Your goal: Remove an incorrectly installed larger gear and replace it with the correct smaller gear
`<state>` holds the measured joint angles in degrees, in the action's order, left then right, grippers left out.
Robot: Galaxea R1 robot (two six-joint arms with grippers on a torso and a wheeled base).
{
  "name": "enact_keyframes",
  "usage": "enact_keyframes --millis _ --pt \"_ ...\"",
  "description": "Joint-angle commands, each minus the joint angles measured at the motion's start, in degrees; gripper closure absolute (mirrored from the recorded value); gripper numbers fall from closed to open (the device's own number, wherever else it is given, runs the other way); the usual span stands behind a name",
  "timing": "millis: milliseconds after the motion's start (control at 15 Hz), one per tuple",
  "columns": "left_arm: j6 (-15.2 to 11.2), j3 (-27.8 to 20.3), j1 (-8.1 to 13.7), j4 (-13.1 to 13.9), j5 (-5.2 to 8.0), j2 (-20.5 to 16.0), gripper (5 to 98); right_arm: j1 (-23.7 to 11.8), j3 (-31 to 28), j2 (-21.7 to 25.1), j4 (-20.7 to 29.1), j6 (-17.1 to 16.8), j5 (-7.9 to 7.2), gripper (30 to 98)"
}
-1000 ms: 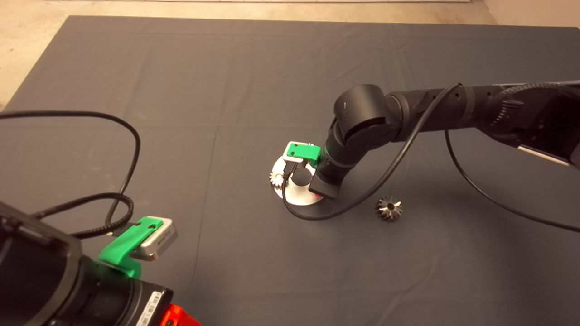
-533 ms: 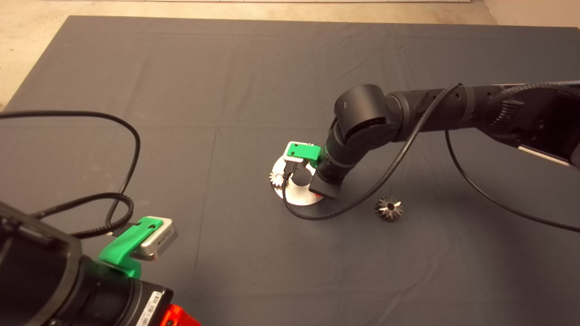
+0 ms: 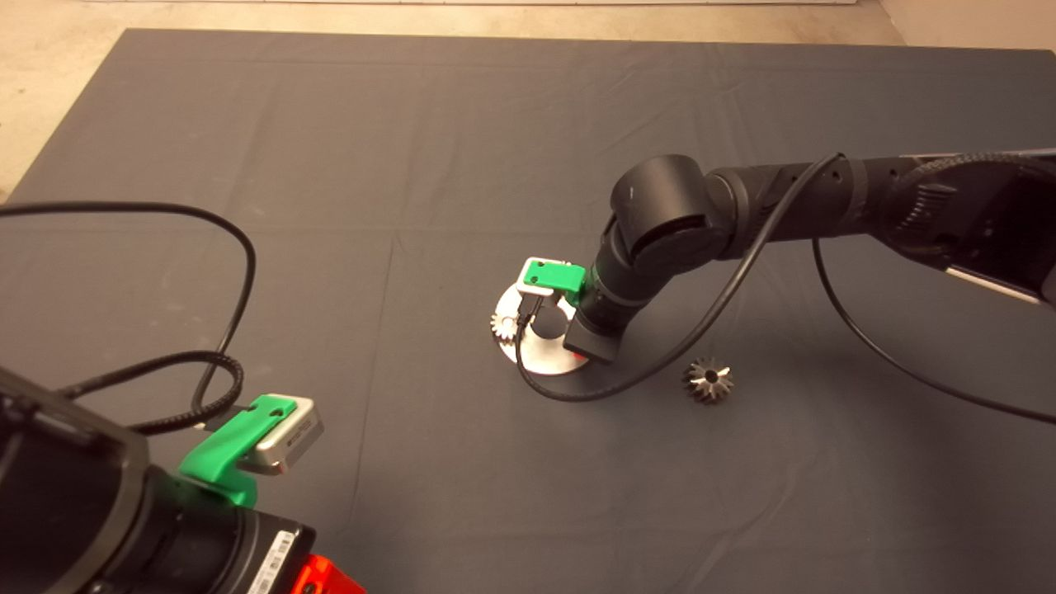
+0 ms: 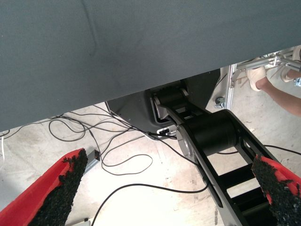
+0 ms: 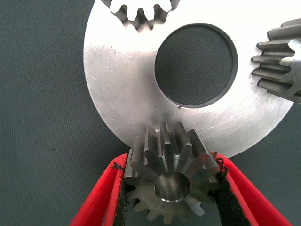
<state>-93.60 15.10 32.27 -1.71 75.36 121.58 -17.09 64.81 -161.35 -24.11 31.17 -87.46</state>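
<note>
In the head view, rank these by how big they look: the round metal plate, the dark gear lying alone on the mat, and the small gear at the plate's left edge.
Largest to smallest:
1. Round metal plate, partly hidden by the right gripper.
2. Dark gear, alone on the mat.
3. Small gear at the plate's edge, only partly visible, so its rank is less sure.

Right tool (image 5: pixel 171 190) clamps the smaller gear (image 5: pixel 170 181) at the disc (image 5: pixel 127 99) edge — two more gears (image 5: pixel 141 12) on its rim

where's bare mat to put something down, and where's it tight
Bare mat runs across the whole far side, and between the parked left gripper and the round plate. It is crowded at the plate: the right gripper holds the smaller gear at its rim beside two other small gears, the larger gear close by.
</note>
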Motion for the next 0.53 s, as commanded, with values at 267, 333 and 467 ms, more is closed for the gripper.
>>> enact_keyframes --millis 267,333,467 --pt "0.2 -0.9 0.4 0.8 -0.04 -0.1 12.7 0.1 -1.9 0.7 -1.4 0.8 -7.55 86.4" --pt "0.2 -0.9 0.4 0.8 -0.04 -0.1 12.7 0.1 -2.4 0.7 -1.4 0.8 -7.55 86.4" --pt "0.2 -0.9 0.5 0.8 -0.04 -0.1 12.7 0.1 -2.5 0.6 -1.4 1.4 -7.55 86.5"
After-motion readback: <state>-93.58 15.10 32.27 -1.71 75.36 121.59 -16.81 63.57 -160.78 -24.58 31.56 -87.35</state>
